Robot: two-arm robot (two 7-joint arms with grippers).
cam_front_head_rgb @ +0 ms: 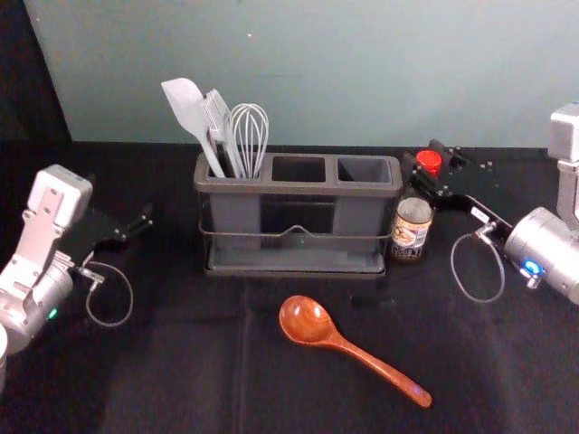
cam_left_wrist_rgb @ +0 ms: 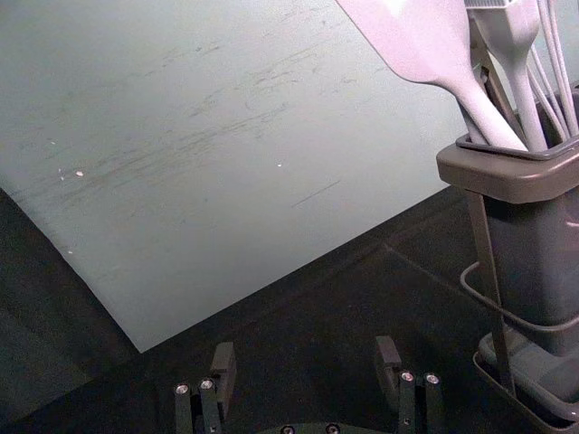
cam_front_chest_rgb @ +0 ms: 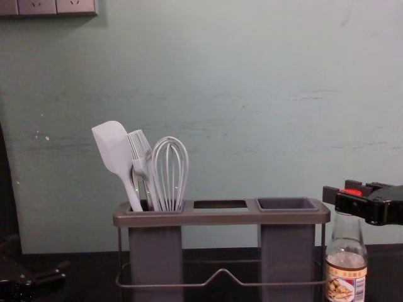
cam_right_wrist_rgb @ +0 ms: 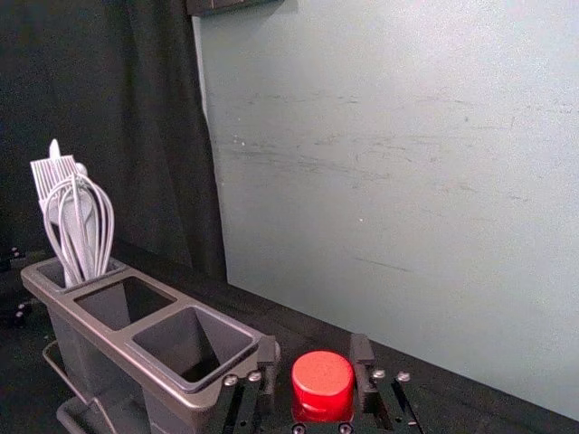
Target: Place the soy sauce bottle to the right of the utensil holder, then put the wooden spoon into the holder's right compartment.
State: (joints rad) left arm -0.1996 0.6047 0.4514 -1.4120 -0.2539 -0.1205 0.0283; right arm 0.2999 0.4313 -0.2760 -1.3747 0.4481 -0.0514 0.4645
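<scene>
The right gripper is at the top of the bottle, just beyond the right end of the holder. Its fingers stand partly apart, with the red cap between them and a narrow gap showing on one side. The bottle is upright on the bench, its body below the gripper and close beside the holder. The spoon lies in front of the holder, nearer the robot than the right gripper. The left gripper, fingers spread, is left of the holder, well apart from bottle and spoon.
</scene>
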